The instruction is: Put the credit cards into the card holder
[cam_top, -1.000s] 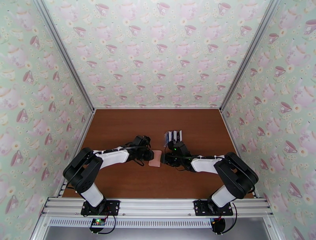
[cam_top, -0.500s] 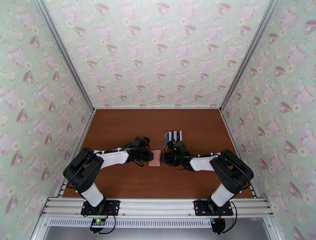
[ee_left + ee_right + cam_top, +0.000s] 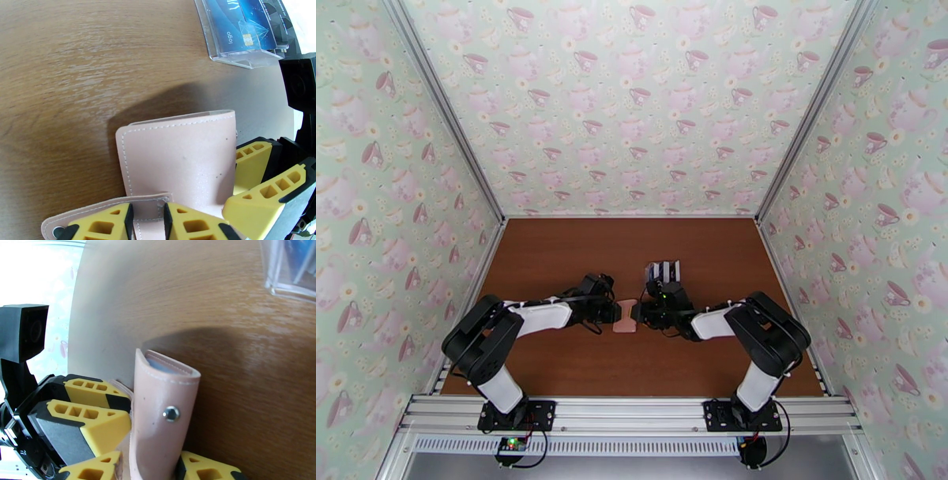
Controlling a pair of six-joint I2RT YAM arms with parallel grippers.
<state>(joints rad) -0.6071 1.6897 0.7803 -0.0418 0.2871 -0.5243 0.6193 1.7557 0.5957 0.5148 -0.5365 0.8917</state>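
Note:
The pink card holder [image 3: 626,316] sits mid-table between both grippers. My left gripper [image 3: 146,215] is shut on its snap tab; the flat pink side [image 3: 177,158] faces that camera. My right gripper [image 3: 152,469] is shut on the opposite side, where the folded holder [image 3: 158,398] stands on edge with its snap stud [image 3: 171,413] showing and pale blue lining at the top. The credit cards [image 3: 663,271] stand in a clear rack just behind the right gripper [image 3: 641,314]; a blue one [image 3: 237,31] shows in the left wrist view.
The clear plastic rack [image 3: 245,59] stands close behind the holder, and its corner [image 3: 288,275] shows at the top right of the right wrist view. Brown table [image 3: 569,253] is walled in by teacup wallpaper. Both arms reach inward across the near half.
The right arm has folded in and its gripper has shifted left against the holder. The holder has turned slightly and looks narrower from above. The left arm has hardly moved.

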